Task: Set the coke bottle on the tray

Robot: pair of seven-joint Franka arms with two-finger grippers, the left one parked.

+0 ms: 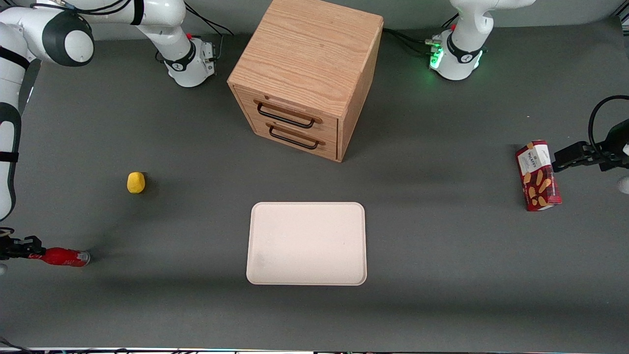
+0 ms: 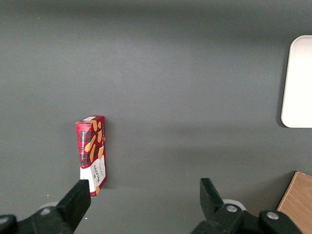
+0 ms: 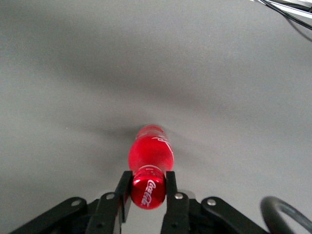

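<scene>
Dark grey table [image 1: 442,255], carrying five things.
At mid-table, wooden two-drawer cabinet [image 1: 307,73]; nearer the front camera, pale cream-pink tray [image 1: 307,243], flat. Toward the working arm's end, small yellow lump [image 1: 136,182], and nearer the camera, coke bottle [image 1: 64,257] standing upright, cap pinched between the fingers of the gripper [image 3: 147,187]. Toward the parked arm's end, red biscuit box [image 1: 538,175], well apart from the tray.

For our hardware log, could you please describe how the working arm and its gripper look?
The working arm has glossy white rounded shells with dark grey joint caps and black bands; black cables run along it. Its gripper is matt black, with two flat slim fingers fixed by silver screws.
</scene>
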